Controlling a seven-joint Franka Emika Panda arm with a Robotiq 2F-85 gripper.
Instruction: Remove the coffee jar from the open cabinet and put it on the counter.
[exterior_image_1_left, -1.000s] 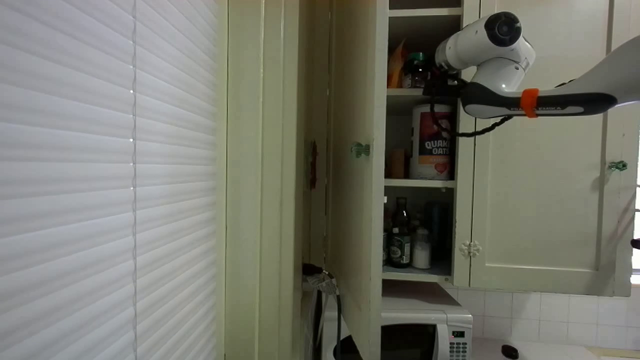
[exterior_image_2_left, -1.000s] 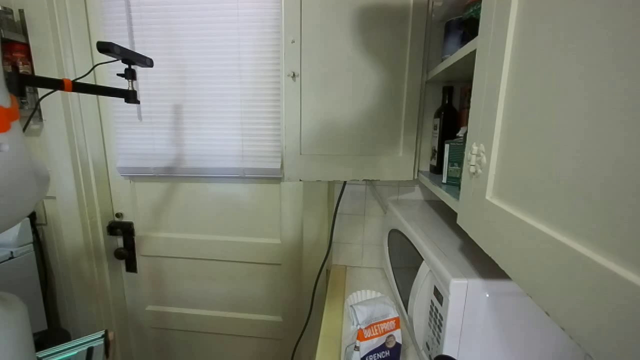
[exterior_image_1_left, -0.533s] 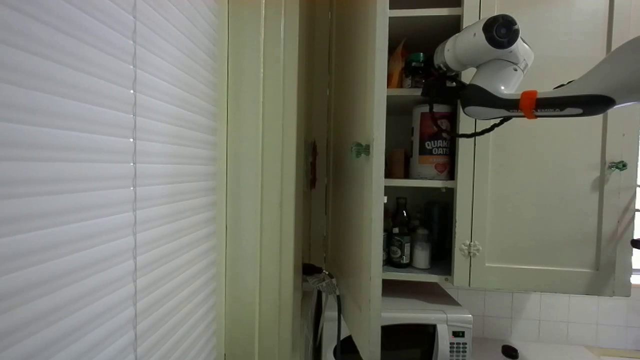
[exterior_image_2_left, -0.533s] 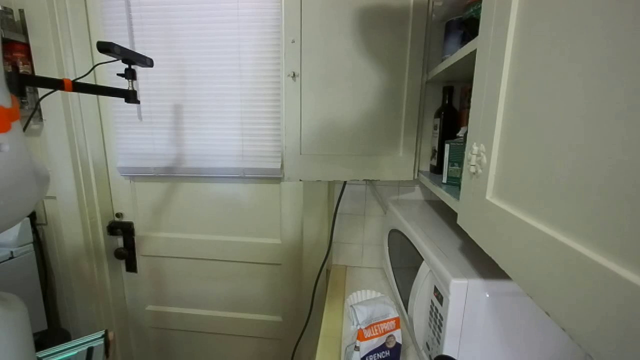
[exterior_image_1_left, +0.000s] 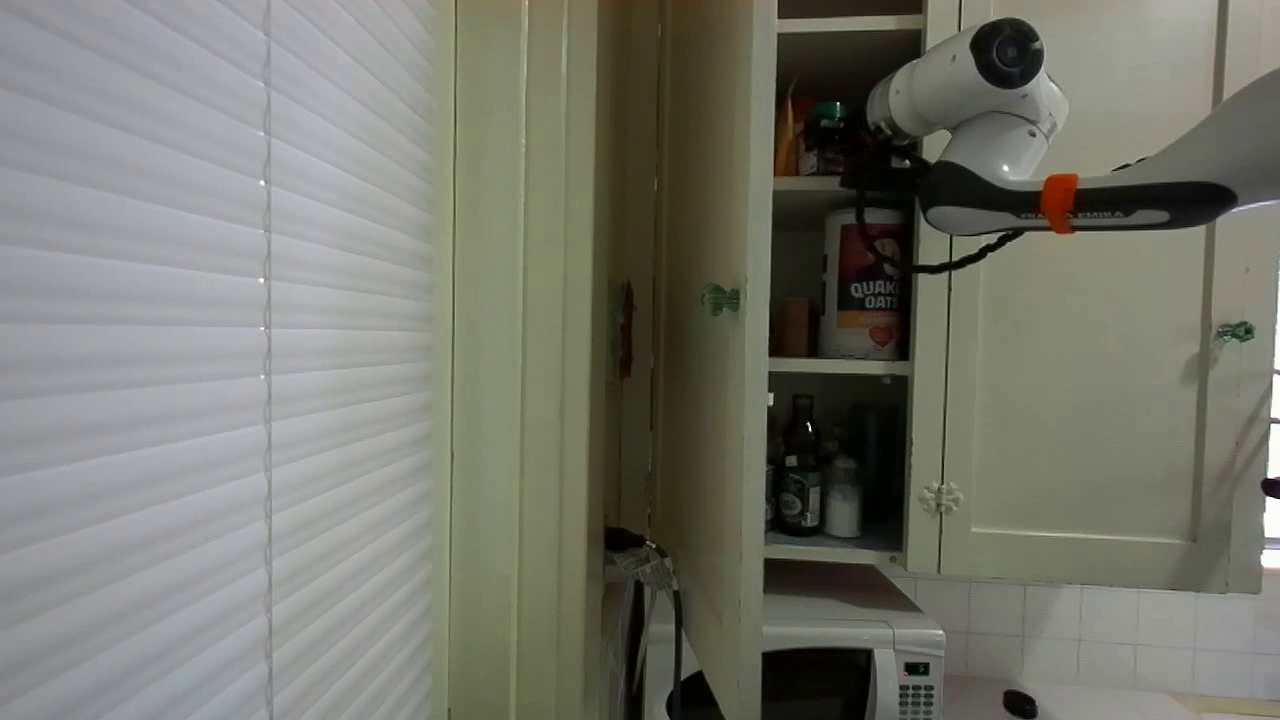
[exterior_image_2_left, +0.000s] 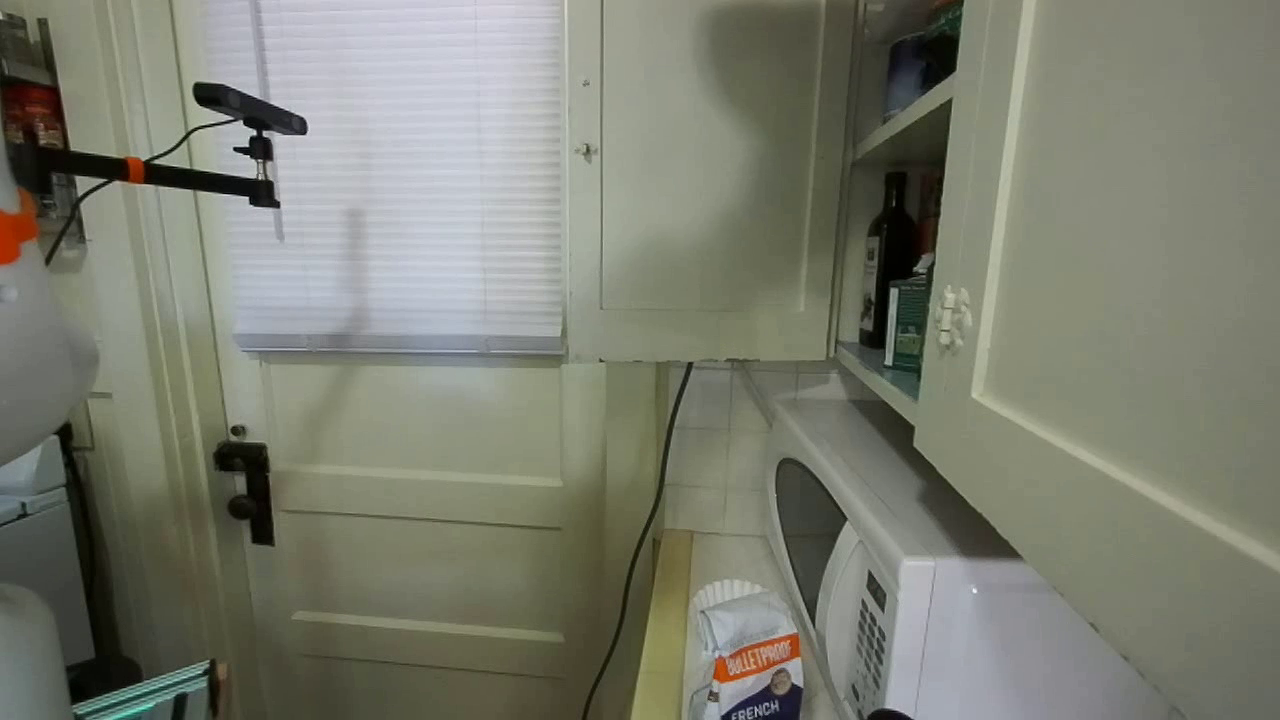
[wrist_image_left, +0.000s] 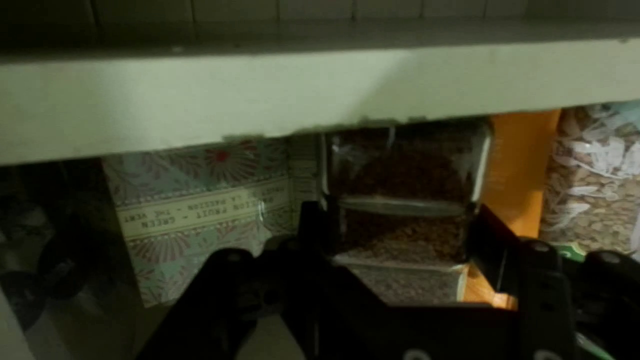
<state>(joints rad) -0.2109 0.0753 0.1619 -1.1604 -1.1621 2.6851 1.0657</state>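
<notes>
The coffee jar (exterior_image_1_left: 829, 140), dark with a green lid, is on an upper shelf of the open cabinet (exterior_image_1_left: 845, 367). In the upside-down wrist view its clear square glass with brown granules fills the space between the fingers, and the coffee jar (wrist_image_left: 400, 175) is partly covered by the shelf edge. My gripper (wrist_image_left: 397, 220) is shut on the jar, one finger against each side. In an exterior view the wrist hides the jar's near side. Whether its base touches the shelf I cannot tell. The pale counter (exterior_image_1_left: 1090, 702) lies below, beside the microwave.
A patterned tea box (wrist_image_left: 200, 215) and an orange packet (wrist_image_left: 520, 180) flank the jar closely. The shelf edge (wrist_image_left: 310, 95) runs right by it. An oats canister (exterior_image_1_left: 865, 290) stands one shelf lower. The cabinet door (exterior_image_1_left: 705, 420) juts outward. A coffee bag (exterior_image_2_left: 755, 655) stands before the microwave (exterior_image_2_left: 900, 560).
The arm has moved slightly, and the jar's lid sits a touch farther left. The orange packet beside it has shifted shape. The jaws have closed over this second.
</notes>
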